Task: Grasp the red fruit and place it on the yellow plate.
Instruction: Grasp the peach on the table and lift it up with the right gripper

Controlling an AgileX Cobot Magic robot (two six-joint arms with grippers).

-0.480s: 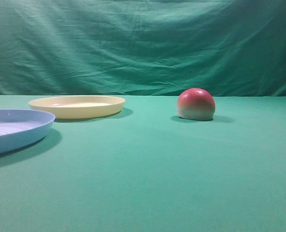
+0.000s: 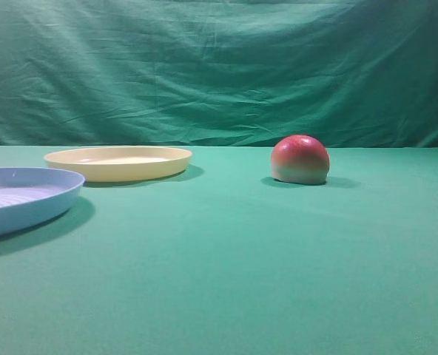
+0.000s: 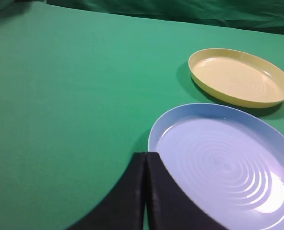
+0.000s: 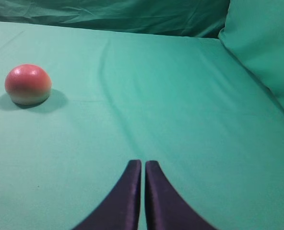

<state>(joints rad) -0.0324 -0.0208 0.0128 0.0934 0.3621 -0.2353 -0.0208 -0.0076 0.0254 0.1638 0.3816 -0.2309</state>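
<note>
The red fruit (image 2: 300, 159) sits flat side down on the green cloth, right of centre; the right wrist view has it at the far left (image 4: 28, 84). The yellow plate (image 2: 118, 163) lies to its left with nothing on it, and shows at the upper right of the left wrist view (image 3: 240, 77). My right gripper (image 4: 143, 163) is shut and holds nothing, well short of the fruit and to its right. My left gripper (image 3: 147, 155) is shut too, its tips at the near left rim of the light-blue plate. Neither gripper appears in the exterior view.
A light-blue ridged plate (image 2: 49, 194) lies at the left edge, nearer than the yellow one (image 3: 156, 134). Green cloth hangs as a backdrop (image 2: 219, 66) behind the table and rises as a side wall (image 4: 262, 43) on the right.
</note>
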